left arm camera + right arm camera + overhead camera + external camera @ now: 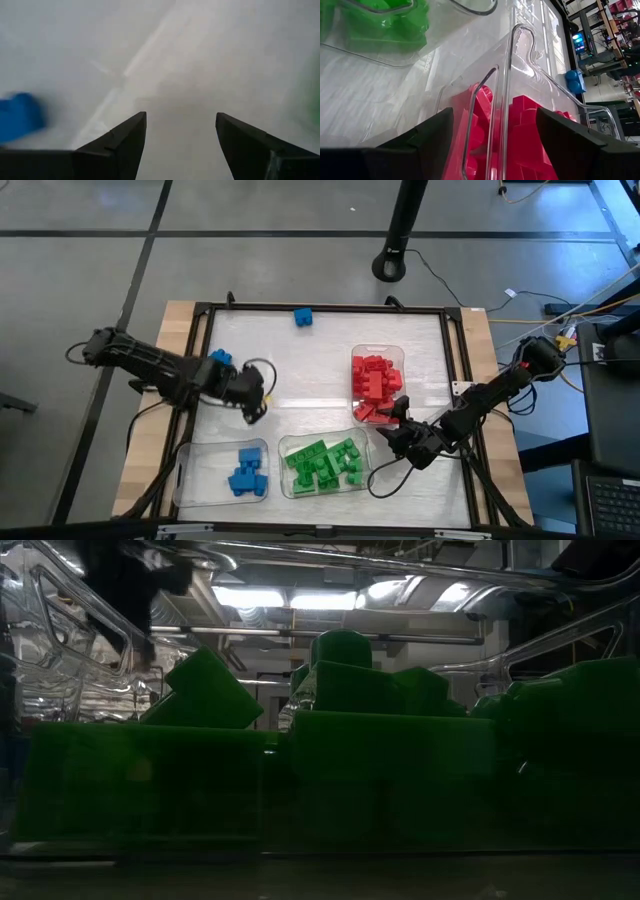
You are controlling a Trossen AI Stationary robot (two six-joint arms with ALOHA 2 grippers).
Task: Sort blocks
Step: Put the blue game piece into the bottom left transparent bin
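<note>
Seen from above, a white table framed in black carries three clear trays and two stray blue blocks.

On the left side, the left arm reaches in across the table, and its left gripper is raised over bare white surface above the blue tray, its two fingers apart with nothing between them. In the left wrist view the same gripper shows an empty gap over the tabletop, with a blue block blurred off to one side. One loose blue block lies right by that arm's wrist, near the table's left edge. A second loose blue block lies alone near the far edge, well apart from everything else.

Along the near edge, the blue tray holds a small cluster of blue blocks, roughly four or five; an exact count cannot be made. Just beside it, the green tray holds a heap of green blocks, perhaps a dozen. The low view is filled by green blocks seen through the tray wall.

Farther right, the red tray holds a pile of red blocks, about ten. The right gripper hovers at that tray's near end, fingers spread and empty; in the right wrist view it straddles the tray's clear rim above red blocks.
</note>
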